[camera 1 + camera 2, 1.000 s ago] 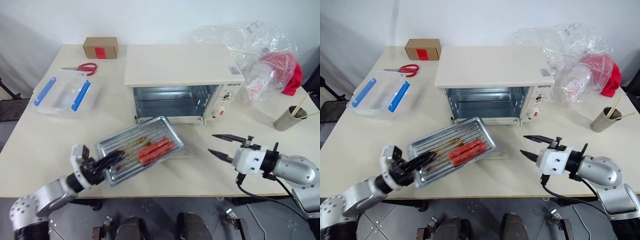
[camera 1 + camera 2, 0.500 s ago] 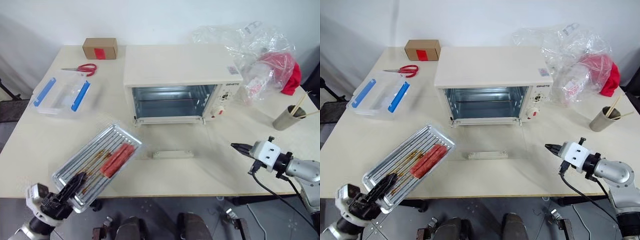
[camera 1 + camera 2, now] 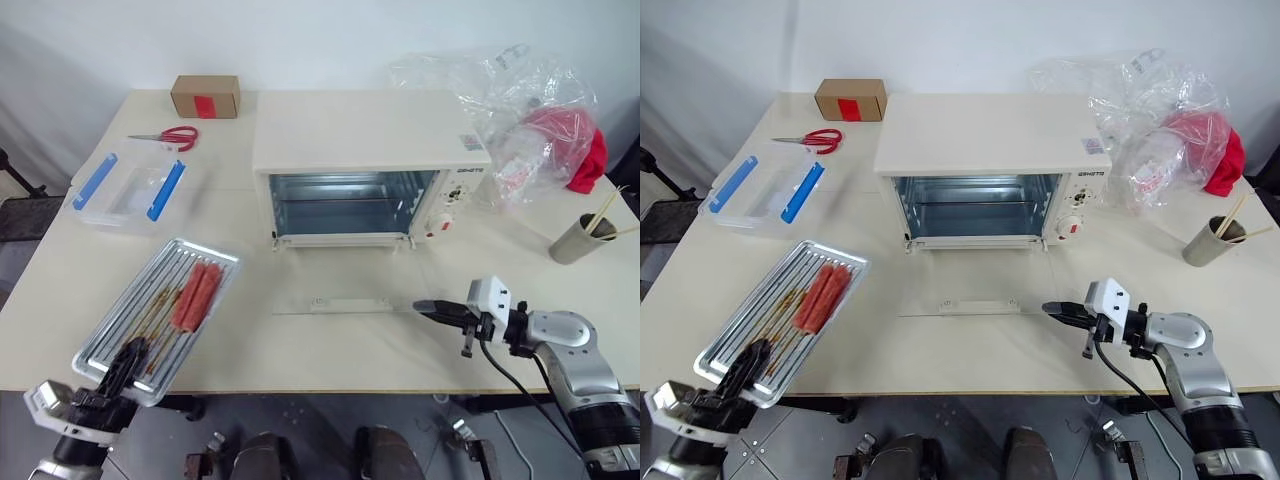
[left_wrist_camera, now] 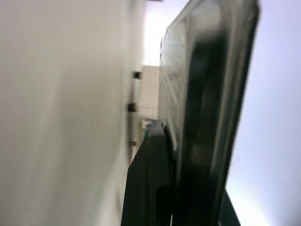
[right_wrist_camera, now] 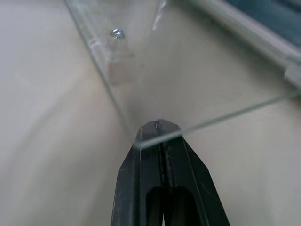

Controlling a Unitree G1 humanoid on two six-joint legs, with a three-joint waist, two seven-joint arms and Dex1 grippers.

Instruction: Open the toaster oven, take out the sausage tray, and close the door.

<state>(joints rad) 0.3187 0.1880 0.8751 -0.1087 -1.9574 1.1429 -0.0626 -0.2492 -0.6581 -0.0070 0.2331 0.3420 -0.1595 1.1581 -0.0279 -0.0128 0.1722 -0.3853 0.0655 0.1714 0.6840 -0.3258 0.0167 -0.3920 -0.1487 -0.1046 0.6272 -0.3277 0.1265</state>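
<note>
The cream toaster oven (image 3: 365,130) stands mid-table with its metal inside showing. Its glass door (image 3: 350,285) hangs fully down, flat over the table, its bar handle (image 3: 345,302) at the near edge. The silvery ribbed sausage tray (image 3: 140,320), with red sausages (image 3: 195,295) on it, is at the table's front left. My left gripper (image 3: 125,362) is shut on its near edge; whether the tray rests on the table I cannot tell. My right gripper (image 3: 425,306) is shut, its tip (image 5: 157,128) at the door's near right glass corner.
A clear plastic box with blue clips (image 3: 125,190), red scissors (image 3: 165,135) and a small cardboard box (image 3: 205,96) lie at the back left. Crumpled plastic bags with something red (image 3: 530,110) and a cup of chopsticks (image 3: 582,238) stand on the right.
My left gripper carried the tray from in front of the oven to the table's front left. My right gripper shut and dropped to the door's corner.
</note>
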